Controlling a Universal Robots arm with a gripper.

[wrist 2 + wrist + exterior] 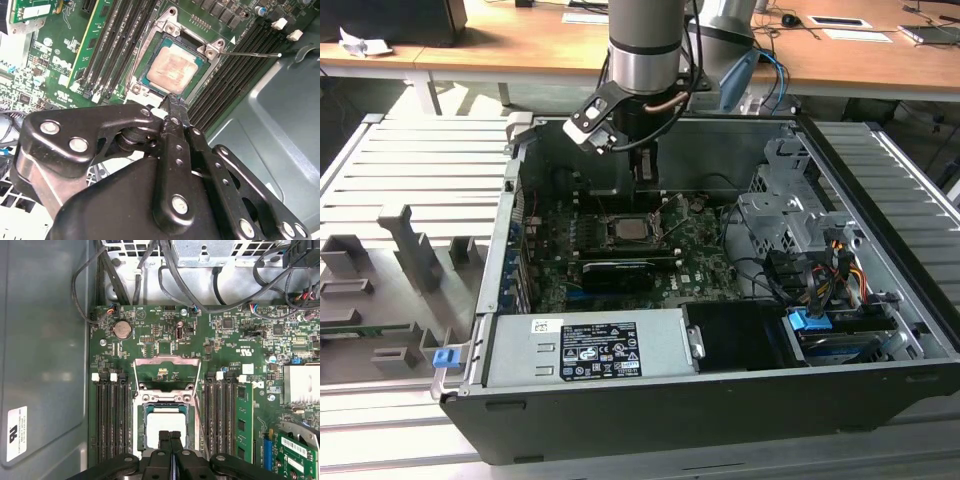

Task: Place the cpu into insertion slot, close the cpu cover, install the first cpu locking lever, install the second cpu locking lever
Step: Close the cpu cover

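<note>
The cpu (165, 427) lies flat in its socket on the green motherboard (165, 340), pale metal top up; it is also seen in the second wrist view (175, 70) and the exterior view (632, 228). The cpu cover (167, 371), a silvery frame with a square window, stands flipped open at the socket's far side. A thin locking lever (250, 54) sticks out sideways from the socket, unlatched. My gripper (171, 440) hangs just above the cpu's near edge with its fingers pressed together and nothing between them; its tips (172, 102) (646, 182) hover inside the open computer case.
Black memory slots (112, 420) flank the socket on both sides. A long black card (618, 272) sits in front of the socket, the silver power supply (590, 345) nearer still. A drive cage (790, 215) with cables fills the exterior view's right. Grey fixtures (410, 250) stand outside the case.
</note>
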